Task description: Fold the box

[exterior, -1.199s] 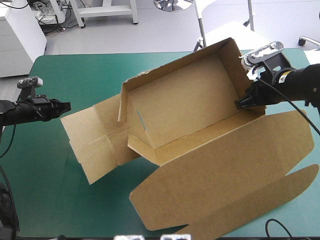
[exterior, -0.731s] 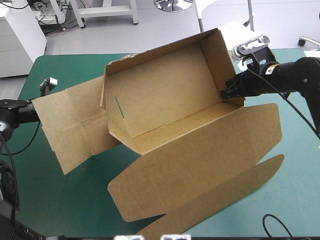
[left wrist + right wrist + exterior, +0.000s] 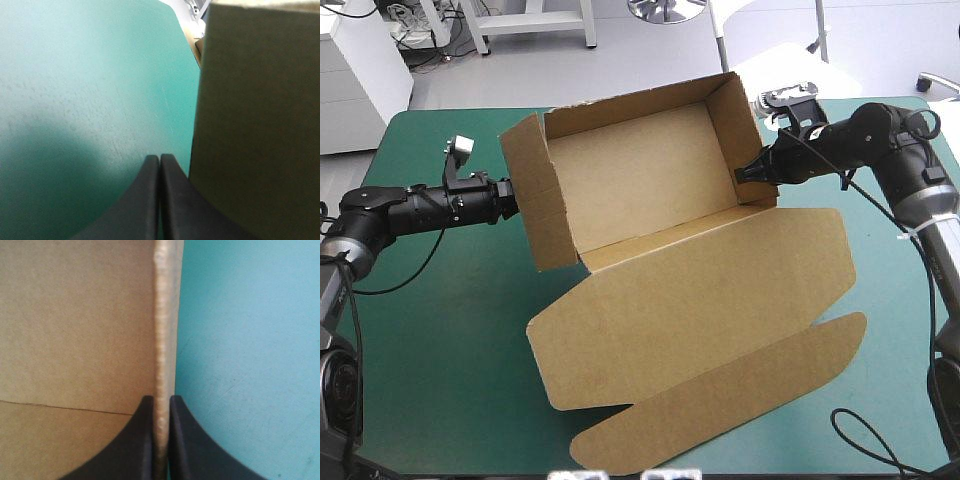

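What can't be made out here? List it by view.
High view: tip of the left black-finned claw, hidden behind the raised end wall of the brown cardboard box.
Left wrist view: box interior, blocked by that wall.
Right wrist view: most of the box, beyond the edges.

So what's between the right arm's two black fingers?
The edge of the box's raised end wall: the right gripper is shut on it. The right wrist view shows this best.

My left gripper (image 3: 512,203) sits just outside the left wall of the box (image 3: 640,180), my right gripper (image 3: 742,172) astride its right wall, lid (image 3: 700,300) flat nearer me.
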You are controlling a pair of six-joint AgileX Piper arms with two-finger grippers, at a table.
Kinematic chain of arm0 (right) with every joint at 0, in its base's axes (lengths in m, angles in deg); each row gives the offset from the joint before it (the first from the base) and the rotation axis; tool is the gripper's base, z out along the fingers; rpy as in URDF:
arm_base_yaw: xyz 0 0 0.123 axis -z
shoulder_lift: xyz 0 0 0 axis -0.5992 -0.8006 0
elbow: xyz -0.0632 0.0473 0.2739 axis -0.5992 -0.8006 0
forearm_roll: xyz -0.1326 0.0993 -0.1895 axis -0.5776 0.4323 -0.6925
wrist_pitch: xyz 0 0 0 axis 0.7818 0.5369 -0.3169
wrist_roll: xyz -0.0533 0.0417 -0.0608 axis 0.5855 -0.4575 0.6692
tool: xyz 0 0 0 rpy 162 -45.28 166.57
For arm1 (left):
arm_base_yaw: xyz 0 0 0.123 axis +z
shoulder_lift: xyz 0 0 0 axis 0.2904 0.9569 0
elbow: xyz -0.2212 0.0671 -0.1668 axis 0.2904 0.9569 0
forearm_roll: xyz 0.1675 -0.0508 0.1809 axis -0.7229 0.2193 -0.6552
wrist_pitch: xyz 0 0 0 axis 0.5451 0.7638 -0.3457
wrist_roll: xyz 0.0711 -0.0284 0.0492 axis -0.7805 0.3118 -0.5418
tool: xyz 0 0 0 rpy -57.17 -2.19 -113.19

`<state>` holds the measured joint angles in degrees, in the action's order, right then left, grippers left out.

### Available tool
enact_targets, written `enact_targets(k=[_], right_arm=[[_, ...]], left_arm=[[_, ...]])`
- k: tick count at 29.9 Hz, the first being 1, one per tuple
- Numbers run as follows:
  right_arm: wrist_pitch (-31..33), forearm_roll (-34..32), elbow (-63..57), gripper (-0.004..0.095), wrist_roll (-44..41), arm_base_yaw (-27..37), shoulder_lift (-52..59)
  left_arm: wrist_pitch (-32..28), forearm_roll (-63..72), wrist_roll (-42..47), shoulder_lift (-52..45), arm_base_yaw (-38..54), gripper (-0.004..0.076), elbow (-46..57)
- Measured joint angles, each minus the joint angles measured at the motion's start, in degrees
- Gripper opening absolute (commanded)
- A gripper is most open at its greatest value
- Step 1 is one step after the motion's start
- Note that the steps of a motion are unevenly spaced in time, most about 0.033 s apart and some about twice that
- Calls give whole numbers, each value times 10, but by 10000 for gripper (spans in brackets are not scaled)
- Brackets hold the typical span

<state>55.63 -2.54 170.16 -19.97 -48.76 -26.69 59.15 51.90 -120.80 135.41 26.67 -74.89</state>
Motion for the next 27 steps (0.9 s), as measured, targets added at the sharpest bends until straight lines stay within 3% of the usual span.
enact_targets(k=[13,27], right_arm=[[0,4,0,-12,-4,0,0],[5,-10,0,-11,-14,0,-1]], left_arm=[[-139,-260,177,-86,-90,-11,-42],[-150,-296,234,-135,-124,-11,-80]])
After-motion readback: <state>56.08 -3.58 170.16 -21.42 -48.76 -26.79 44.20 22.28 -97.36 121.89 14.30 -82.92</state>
